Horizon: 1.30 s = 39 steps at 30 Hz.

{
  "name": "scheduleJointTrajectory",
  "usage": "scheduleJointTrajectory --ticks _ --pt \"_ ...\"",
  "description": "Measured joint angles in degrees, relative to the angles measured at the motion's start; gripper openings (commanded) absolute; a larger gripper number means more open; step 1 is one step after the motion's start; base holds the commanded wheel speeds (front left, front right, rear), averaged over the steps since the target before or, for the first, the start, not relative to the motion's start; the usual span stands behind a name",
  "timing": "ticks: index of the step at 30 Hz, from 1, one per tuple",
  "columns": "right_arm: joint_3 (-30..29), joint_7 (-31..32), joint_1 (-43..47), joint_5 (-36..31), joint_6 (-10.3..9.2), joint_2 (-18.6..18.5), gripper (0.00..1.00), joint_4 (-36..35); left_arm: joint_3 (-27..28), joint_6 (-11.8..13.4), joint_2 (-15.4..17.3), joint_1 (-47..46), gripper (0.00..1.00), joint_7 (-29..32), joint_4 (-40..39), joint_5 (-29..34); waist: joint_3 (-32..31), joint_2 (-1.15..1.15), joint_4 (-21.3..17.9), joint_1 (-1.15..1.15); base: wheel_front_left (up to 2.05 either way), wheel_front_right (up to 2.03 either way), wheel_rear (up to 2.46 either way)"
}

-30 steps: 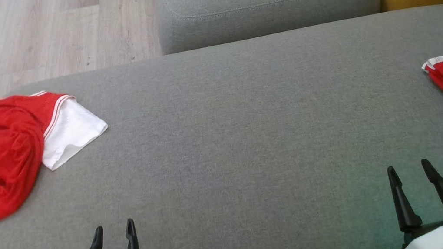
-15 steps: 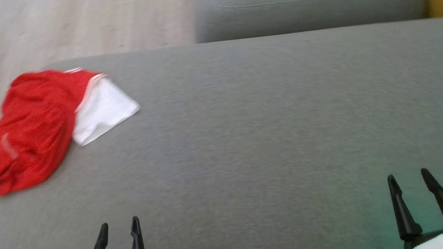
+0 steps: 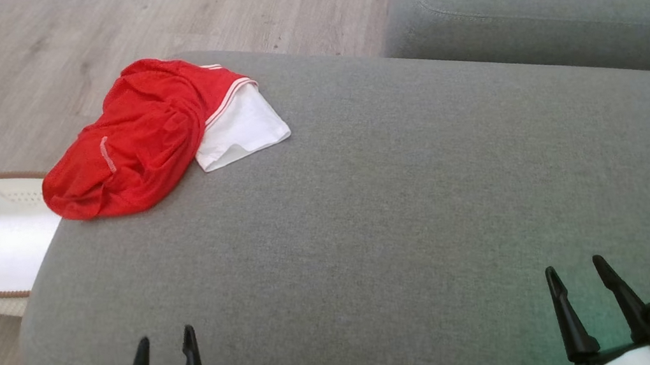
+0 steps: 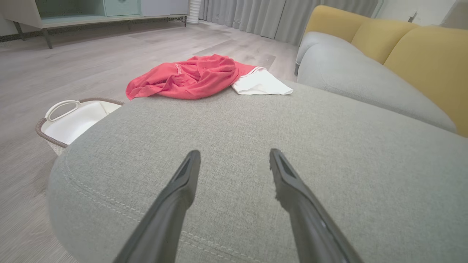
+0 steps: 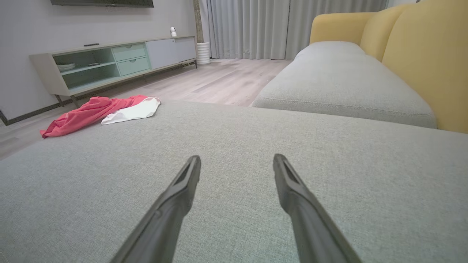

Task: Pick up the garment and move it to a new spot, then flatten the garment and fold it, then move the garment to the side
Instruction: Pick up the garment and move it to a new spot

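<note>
Head view: left gripper (image 3: 162,345), right gripper (image 3: 574,274) low, spread.

Soft, even daylight; shadows are faint. Head view is sharp, with a faint green tinge on the grey cushion (image 3: 434,224) near five o'clock. Wrist views bulge at the edges; there the red garment (image 3: 132,140) looks washed-out pink.

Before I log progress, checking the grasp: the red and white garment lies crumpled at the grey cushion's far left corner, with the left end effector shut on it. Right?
No. The left end effector is open and apart from the garment, as the head view shows; the rest holds.
</note>
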Motion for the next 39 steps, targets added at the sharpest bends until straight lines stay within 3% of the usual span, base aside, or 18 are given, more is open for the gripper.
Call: scheduleJointTrajectory --ticks 8,17,21,26,34,35,36,37,38,39 --pt "0.22 0.00 -0.05 -1.40 0.00 0.00 1.00 -0.29 2.85 -0.85 0.56 -6.66 1.00 0.00 -1.75 -0.97 2.79 0.00 -1.42 0.00 0.00 0.00 0.00" --pt "0.40 0.00 -9.13 -8.31 0.00 -0.07 1.00 -3.44 8.32 -0.34 4.41 -34.01 1.00 1.87 3.28 -4.13 15.52 0.00 -3.31 0.02 0.00 0.00 0.00" --pt "1.54 -0.01 -11.72 -10.05 0.00 -0.48 1.00 -4.57 9.17 0.70 7.51 -45.17 1.00 6.09 12.83 -3.92 23.31 0.00 -4.91 0.03 0.00 0.00 0.00" --pt "2.30 -0.57 -12.66 -10.68 0.00 -1.33 1.00 -6.89 9.61 0.82 8.31 -54.04 1.00 10.02 25.97 -4.87 29.91 0.00 -6.87 0.02 0.00 0.00 0.00" --pt "3.68 -1.25 -13.44 -10.66 0.01 -1.08 1.00 -10.59 8.62 1.77 10.76 -61.02 1.00 12.95 43.15 -3.30 34.05 -0.01 -11.19 0.02 0.00 0.00 0.00" --pt "3.50 -1.16 -13.71 -10.66 0.01 -1.08 1.00 -10.47 8.66 1.76 11.12 -61.21 0.97 13.17 44.46 -3.27 33.89 0.00 -11.64 0.02 0.00 0.00 0.00" --pt "3.21 -1.08 -13.84 -10.66 0.01 -1.09 1.00 -10.24 8.64 1.69 11.46 -61.71 0.49 13.18 45.52 -3.27 33.54 0.00 -11.94 0.01 0.00 0.00 0.00" --pt "2.93 -0.93 -13.82 -10.59 0.01 -1.09 1.00 -9.91 8.68 1.69 11.72 -62.16 0.13 13.07 46.19 -3.27 33.06 0.00 -12.18 0.01 0.00 0.00 0.00" --pt "2.64 -0.83 -13.70 -10.42 0.01 -1.10 1.00 -9.45 8.59 1.53 11.98 -62.45 0.00 12.48 46.86 -3.25 32.54 0.00 -12.40 0.00 0.00 0.00 0.00" --pt "2.34 -0.82 -13.61 -10.13 0.01 -1.11 1.00 -8.87 8.61 1.21 12.16 -62.61 0.00 11.61 47.36 -3.27 31.96 -0.01 -12.58 0.01 0.00 0.00 0.00"
